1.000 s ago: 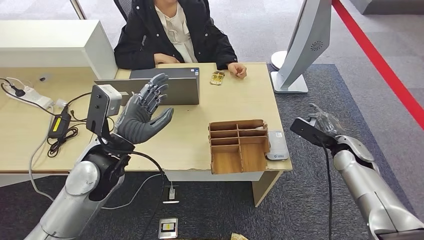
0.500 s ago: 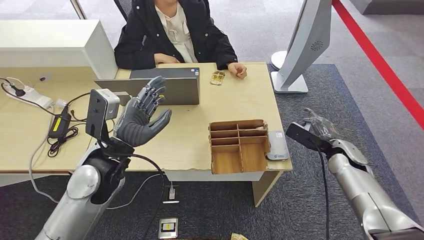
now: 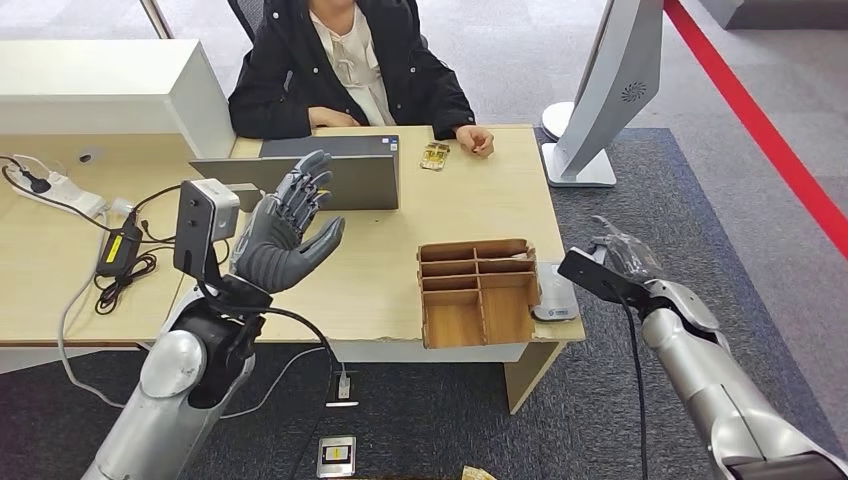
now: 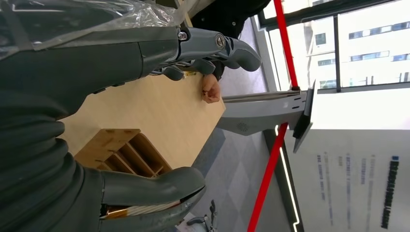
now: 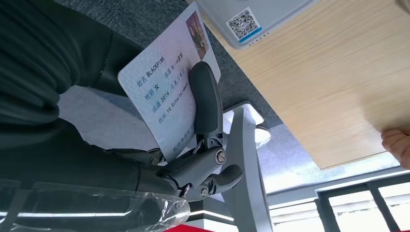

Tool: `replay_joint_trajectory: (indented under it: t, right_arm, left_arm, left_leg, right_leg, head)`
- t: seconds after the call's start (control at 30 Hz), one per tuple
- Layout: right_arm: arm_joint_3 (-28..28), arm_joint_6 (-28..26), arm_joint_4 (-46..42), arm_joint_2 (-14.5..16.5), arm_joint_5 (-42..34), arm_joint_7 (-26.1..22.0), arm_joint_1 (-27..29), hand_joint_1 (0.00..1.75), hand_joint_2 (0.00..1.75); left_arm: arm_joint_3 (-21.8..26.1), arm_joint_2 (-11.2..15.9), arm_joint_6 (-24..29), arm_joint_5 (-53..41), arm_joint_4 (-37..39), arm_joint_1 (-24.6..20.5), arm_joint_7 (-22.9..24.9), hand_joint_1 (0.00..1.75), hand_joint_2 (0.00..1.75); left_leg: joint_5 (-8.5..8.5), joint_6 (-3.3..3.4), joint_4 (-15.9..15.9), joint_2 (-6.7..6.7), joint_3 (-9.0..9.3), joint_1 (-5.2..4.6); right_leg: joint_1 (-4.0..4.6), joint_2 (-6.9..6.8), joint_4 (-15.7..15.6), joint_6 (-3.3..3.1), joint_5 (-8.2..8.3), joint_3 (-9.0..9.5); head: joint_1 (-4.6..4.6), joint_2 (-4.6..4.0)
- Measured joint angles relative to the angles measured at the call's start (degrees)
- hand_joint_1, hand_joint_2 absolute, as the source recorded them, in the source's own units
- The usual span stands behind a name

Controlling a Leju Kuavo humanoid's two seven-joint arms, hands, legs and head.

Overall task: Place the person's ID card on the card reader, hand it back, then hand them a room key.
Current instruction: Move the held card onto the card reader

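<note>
The right hand (image 5: 145, 159) holds the ID card (image 5: 167, 92), with a dark finger (image 5: 205, 104) pressed flat on the printed face; the back of the card lies against the rest of the hand, hidden from the camera. In the head view this hand (image 3: 625, 262) is off the desk edge, just beside the card reader (image 3: 553, 290), which lies flat on the desk (image 3: 460, 200) next to the wooden organiser (image 3: 478, 290). The card is not yet over the reader.

The left hand (image 3: 285, 225) is raised above the desk, fingers apart and a little curled, and it holds nothing.

The card looks thin, light and stiff, with a smooth glossy face, so I judge it is slippery and can slide or turn in the grip if the pressure is weak. It is not fragile, but it may bend a little under a strong squeeze. The finger sits near one edge of the face, and most of the card stands free beyond it. This seems a good hold: the free part can come down flat on the reader. To pick it up again from the flat reader will probably be harder, because a thin card gives no edge to take; sliding it to the reader's rim may help.

The person (image 3: 350, 60) sits across the desk, one hand (image 3: 475, 138) resting near a small golden object (image 3: 434, 155), which may be the room key, but I cannot tell.
</note>
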Motion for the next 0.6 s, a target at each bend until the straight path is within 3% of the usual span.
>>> replay_joint_trajectory:
  t: [0.6]
  right_arm:
    - [0.11,1.32,0.31,2.15,0.74,1.14,2.17,1.75,1.75]
  left_arm:
    - [1.66,-0.63,-0.31,-0.63,-1.07,1.13,2.17,0.00,1.75]
  left_leg:
    - [0.00,0.00,0.00,0.00,0.00,0.00]
  right_leg:
    - [0.00,0.00,0.00,0.00,0.00,0.00]
  head:
    - [0.00,0.00]
